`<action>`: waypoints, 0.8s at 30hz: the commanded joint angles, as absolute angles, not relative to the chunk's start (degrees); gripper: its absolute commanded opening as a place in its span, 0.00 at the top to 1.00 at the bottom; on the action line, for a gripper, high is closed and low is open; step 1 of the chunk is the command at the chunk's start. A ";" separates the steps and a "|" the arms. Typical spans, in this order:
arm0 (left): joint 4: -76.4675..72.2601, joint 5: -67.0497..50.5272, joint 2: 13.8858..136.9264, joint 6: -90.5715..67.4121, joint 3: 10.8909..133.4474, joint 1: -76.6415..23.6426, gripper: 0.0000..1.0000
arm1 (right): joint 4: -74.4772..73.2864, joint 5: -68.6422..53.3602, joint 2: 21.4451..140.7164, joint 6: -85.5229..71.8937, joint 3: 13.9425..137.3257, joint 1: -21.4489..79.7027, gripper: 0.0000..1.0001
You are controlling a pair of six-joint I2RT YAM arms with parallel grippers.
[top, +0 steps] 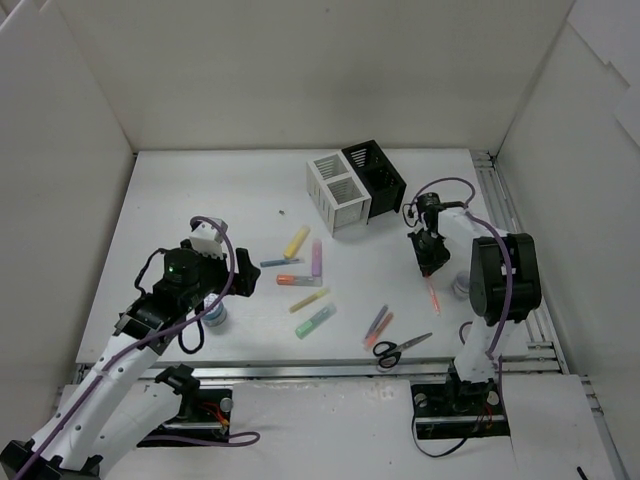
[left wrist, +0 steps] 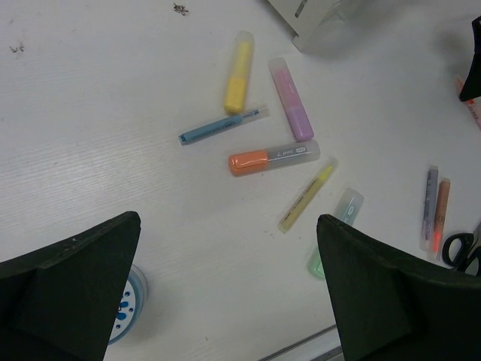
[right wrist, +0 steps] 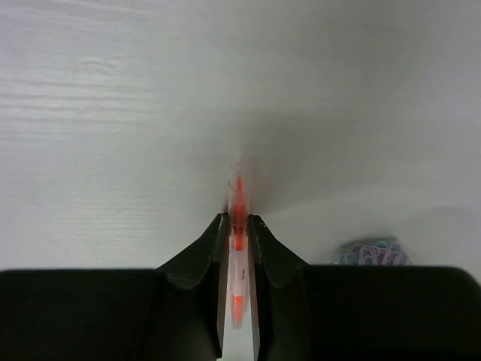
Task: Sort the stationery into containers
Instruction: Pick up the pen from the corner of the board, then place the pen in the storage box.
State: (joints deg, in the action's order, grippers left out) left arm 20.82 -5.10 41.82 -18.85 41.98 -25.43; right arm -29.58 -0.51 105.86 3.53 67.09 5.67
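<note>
My right gripper [top: 428,262] is shut on a thin red pencil [top: 433,293], held above the table in front of the containers; in the right wrist view the pencil [right wrist: 238,192] sticks out between the closed fingertips [right wrist: 218,233]. My left gripper [top: 218,303] is open and empty, hovering over the white jar with blue dots [top: 215,317], which sits by the left finger [left wrist: 68,293] in the left wrist view [left wrist: 126,304]. Yellow [top: 296,241], purple [top: 317,257], orange [top: 299,281] and green [top: 315,321] markers lie mid-table. The white holder [top: 338,190] and the black holder [top: 375,175] stand at the back.
A thin blue pen [top: 280,262] and a thin yellow pen [top: 308,300] lie among the markers. Two thin pens [top: 378,325] and black-handled scissors [top: 402,348] lie near the front edge. A small tub of pastel paper clips [right wrist: 372,252] sits beside my right arm.
</note>
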 commanded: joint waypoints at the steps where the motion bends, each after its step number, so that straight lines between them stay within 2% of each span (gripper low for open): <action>1: 18.72 -5.54 41.22 -18.54 44.56 -25.05 0.01 | -28.93 -1.49 99.68 4.75 71.44 9.65 1.00; 3: 18.89 -4.92 41.22 -18.89 44.65 -25.05 0.01 | -26.30 -1.06 95.90 5.01 74.07 10.98 1.00; 9: 19.42 -4.66 42.19 -19.60 45.61 -24.52 0.01 | -5.49 -3.24 86.23 10.36 78.84 17.22 1.00; 13: 19.34 -4.48 43.15 -20.65 45.79 -23.99 0.00 | 19.64 -12.02 83.85 11.86 75.59 21.26 1.00; 15: 19.07 -4.48 43.85 -21.09 45.88 -23.99 0.01 | 31.74 -14.76 85.25 10.91 73.66 23.10 1.00; 18: 19.25 -4.66 44.91 -21.80 46.40 -23.47 0.00 | 40.74 -15.38 90.07 10.12 75.05 25.04 1.00; 24: 20.13 -4.13 47.20 -23.55 46.93 -22.94 0.01 | 48.33 -13.27 99.31 10.28 78.04 26.98 1.00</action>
State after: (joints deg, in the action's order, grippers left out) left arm 21.23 -4.82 46.44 -21.82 43.53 -23.53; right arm 36.97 -13.41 97.49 10.31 75.75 26.37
